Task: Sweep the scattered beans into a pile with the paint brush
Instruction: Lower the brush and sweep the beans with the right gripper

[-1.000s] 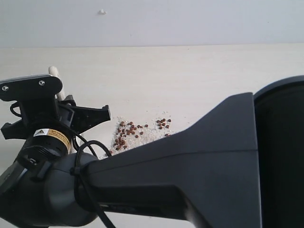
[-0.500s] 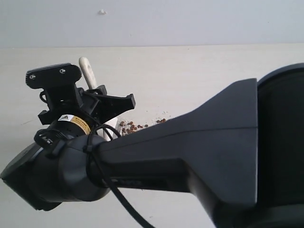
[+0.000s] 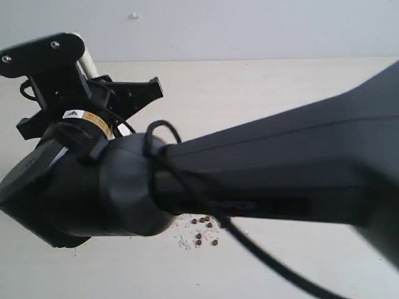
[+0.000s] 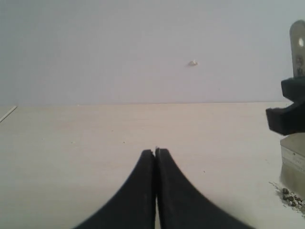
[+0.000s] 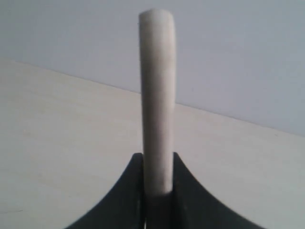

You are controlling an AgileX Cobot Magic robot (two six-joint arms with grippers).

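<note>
Above the surface [image 4: 71, 143], clamps right gripper [image 5: 157, 162] on the likely light, stiff paint brush [image 5: 157, 81] handle; left gripper [image 4: 155, 152] pressed together, empty.

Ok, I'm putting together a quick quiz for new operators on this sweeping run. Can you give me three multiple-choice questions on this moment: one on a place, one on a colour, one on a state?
1. Where do the beans seen from the exterior camera lie?
A. on the table, below the black arm in the picture
B. in a bowl
C. on a plate

2. What colour is the brush handle?
A. red
B. pale wood
C. black

3. How is the left gripper?
A. wide open
B. shut on the brush handle
C. shut and empty

Answers:
1 A, the reddish beans sit on the bare table under the arm.
2 B, the right gripper clamps a pale handle.
3 C, its jaws meet with nothing between them.
</note>
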